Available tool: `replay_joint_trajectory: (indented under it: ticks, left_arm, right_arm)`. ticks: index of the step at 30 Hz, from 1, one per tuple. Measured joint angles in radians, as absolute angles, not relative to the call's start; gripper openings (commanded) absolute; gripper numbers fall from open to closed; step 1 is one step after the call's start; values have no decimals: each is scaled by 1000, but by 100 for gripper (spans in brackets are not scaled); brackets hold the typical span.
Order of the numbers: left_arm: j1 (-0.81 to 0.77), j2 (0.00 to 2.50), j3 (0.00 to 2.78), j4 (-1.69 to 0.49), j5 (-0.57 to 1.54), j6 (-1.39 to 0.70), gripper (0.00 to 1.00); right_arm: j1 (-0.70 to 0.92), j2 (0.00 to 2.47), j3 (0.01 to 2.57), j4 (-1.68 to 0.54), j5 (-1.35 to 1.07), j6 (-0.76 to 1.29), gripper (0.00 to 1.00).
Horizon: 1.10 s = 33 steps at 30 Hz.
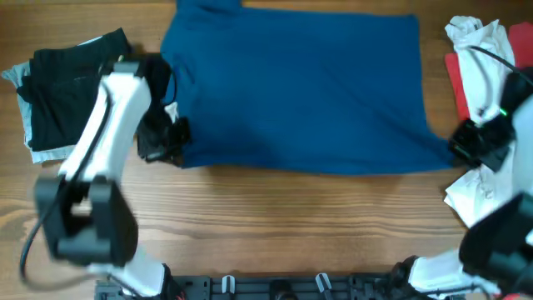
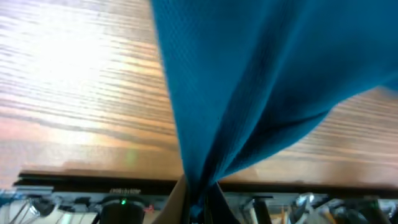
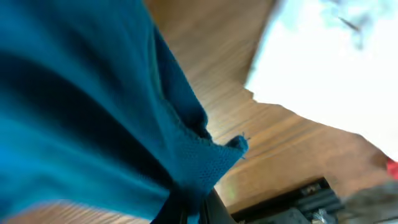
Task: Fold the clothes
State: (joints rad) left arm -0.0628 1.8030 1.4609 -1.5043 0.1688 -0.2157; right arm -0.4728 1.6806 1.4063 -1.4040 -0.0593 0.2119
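A large deep-blue shirt (image 1: 291,87) lies spread across the middle of the wooden table. My left gripper (image 1: 169,142) is shut on its near-left corner; the left wrist view shows the blue fabric (image 2: 249,81) pinched between the fingers (image 2: 198,208) and lifted off the wood. My right gripper (image 1: 466,148) is shut on the near-right corner; the right wrist view shows the blue cloth (image 3: 93,112) bunched into the jaws (image 3: 193,211). A folded black and pale grey pile (image 1: 62,92) sits at the far left.
White cloth (image 1: 479,42) and a red garment (image 1: 460,83) lie at the right edge, with more white cloth (image 1: 470,196) under the right arm, also in the right wrist view (image 3: 323,68). A black rail (image 1: 275,287) runs along the table's near edge.
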Motion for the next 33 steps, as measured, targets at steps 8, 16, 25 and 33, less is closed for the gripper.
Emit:
replay_joint_trajectory:
  ticks: [8, 16, 25, 33]
  left_arm:
    - [6, 1325, 1174, -1457, 161, -298, 4]
    - [151, 1180, 1168, -1478, 142, -355, 4]
    - [153, 1180, 1167, -1408, 192, -359, 4]
    - [125, 1193, 1128, -1399, 254, -360, 4]
  right_arm:
    - [-541, 1562, 1332, -1407, -64, 215, 4]
    - [-541, 1562, 1279, -1401, -27, 237, 4]
    - [-586, 1562, 1279, -1370, 35, 313, 4]
    - [-652, 1560, 1279, -1358, 53, 355, 4]
